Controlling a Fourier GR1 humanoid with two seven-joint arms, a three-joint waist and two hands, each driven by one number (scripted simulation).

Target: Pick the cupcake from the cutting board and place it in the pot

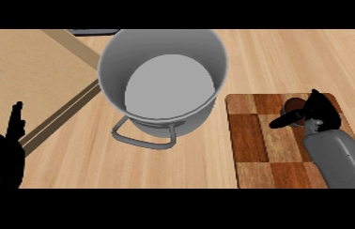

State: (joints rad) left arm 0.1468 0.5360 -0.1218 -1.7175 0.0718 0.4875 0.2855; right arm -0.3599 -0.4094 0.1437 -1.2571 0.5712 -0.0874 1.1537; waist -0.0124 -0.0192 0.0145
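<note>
**Cupcake lined up in my right hand, not closed on it yet: grab tips and a head count**

Closest to me, my right hand [313,114] is over the far right part of the cutting board [253,143]. It's released: the fingers point straight away from me and the thumb sticks out to the left. The cupcake [295,103] sits on the board in the gap between them. I can't tell whether anything is touching it.

My left hand [12,141] is parked at the left edge with its fingers up, relaxed and holding nothing.

How I'd play the grab:
- Close the thumb and fingers on the cupcake's sides rather than pressing on its top, since it'll probably squash or tip.
- Lift straight up before heading left. The pot [111,75] looks tall, so the cupcake has to clear the rim.
- Let go over the middle of the pot's grey bottom, not near the wall.

The pot is just left of the board on the counter [194,162], mouth open, with nothing showing inside.

Count:
- Cupcakes: one.
- Cutting boards: one.
- Pots: one, with one loop handle [139,141] showing on my side.
- Hands: two.

Further back on the left is one pale board-like slab [34,73]. At the far edge is one dark thing [94,32], cut off so I can't tell what it is.
</note>
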